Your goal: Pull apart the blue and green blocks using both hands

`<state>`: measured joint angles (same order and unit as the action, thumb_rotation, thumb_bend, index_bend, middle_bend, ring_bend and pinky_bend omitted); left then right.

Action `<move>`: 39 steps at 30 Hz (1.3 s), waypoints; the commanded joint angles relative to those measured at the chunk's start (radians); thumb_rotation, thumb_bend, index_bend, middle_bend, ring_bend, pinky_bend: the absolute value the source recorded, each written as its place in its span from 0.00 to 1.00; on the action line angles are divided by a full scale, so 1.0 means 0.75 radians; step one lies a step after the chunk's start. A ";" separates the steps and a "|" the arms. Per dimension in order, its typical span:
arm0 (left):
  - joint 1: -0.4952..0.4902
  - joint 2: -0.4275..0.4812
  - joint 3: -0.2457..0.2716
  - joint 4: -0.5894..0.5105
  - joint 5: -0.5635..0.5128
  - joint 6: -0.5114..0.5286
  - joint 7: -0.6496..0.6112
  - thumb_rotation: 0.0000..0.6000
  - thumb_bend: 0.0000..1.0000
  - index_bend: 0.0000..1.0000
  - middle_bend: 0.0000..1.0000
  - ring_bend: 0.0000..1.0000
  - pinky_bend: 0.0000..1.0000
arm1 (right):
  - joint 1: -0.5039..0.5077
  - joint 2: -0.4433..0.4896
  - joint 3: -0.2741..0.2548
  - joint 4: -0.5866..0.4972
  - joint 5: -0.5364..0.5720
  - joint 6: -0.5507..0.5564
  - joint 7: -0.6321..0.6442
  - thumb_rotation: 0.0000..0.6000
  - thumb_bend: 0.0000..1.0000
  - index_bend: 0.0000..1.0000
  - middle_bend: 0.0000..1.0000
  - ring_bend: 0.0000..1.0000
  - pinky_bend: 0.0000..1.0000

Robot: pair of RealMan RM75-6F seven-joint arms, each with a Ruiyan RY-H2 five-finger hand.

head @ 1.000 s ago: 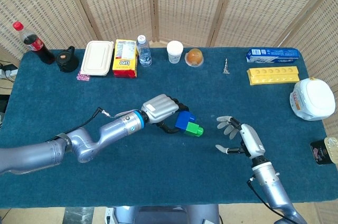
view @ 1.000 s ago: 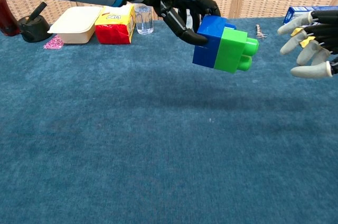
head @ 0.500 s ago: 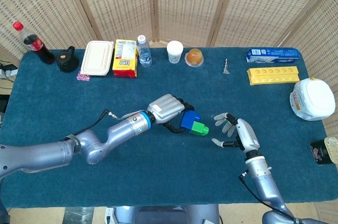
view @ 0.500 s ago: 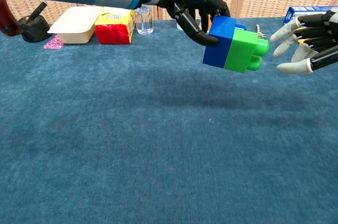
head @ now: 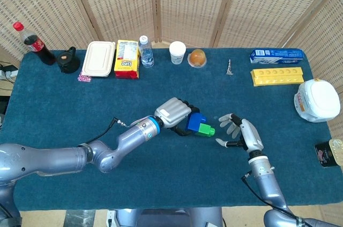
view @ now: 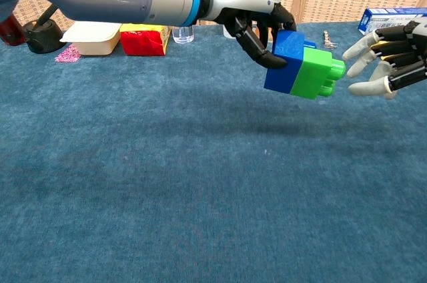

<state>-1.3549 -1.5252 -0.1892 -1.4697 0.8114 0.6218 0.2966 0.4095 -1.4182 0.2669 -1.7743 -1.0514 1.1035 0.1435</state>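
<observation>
**Joined blocks held in the air by the left hand, right hand spread beside them**

The blue block (view: 287, 60) and the green block (view: 316, 72) are pressed together as one piece, held above the desk (view: 200, 196) near its middle. The blue block is on the side of the left hand (view: 257, 19), whose dark fingers wrap around it from above and the near side. The green block sticks out toward the right, its studs pointing at the right hand (view: 385, 56).

The right hand holds nothing. Its pale fingertips (view: 360, 45) are spread apart and reach toward the green block, just beside it; in the chest view they look close to its studs without clear contact.

In the head view the pair sits between the two hands, a little toward the front edge of the desk.

Along the far edge stand a cola bottle (head: 32, 44), a white lunch box (head: 99, 59), a yellow and red packet (head: 126, 59), a small water bottle (head: 145, 52) and a paper cup (head: 177, 53). Toward the far right corner lie a blue box (head: 276, 54) and a yellow tray (head: 281, 75).
</observation>
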 commanded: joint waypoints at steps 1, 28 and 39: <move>-0.017 -0.014 0.005 -0.003 -0.032 0.018 0.019 0.63 0.46 0.45 0.36 0.31 0.37 | 0.008 -0.003 0.004 0.004 0.013 -0.010 -0.006 1.00 0.19 0.37 0.45 0.56 0.59; -0.026 -0.100 -0.015 0.033 -0.050 0.084 0.034 0.62 0.46 0.45 0.36 0.31 0.37 | 0.077 -0.035 0.043 0.028 0.146 -0.067 -0.060 1.00 0.19 0.40 0.48 0.61 0.63; -0.019 -0.136 -0.018 0.069 -0.034 0.126 0.057 0.62 0.46 0.45 0.36 0.30 0.37 | 0.085 0.003 0.041 -0.006 0.163 -0.104 -0.053 1.00 0.19 0.40 0.49 0.62 0.65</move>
<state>-1.3700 -1.6250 -0.2026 -1.4199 0.7854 0.7140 0.3376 0.4735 -1.4169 0.2986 -1.7779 -0.9290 1.0263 0.1029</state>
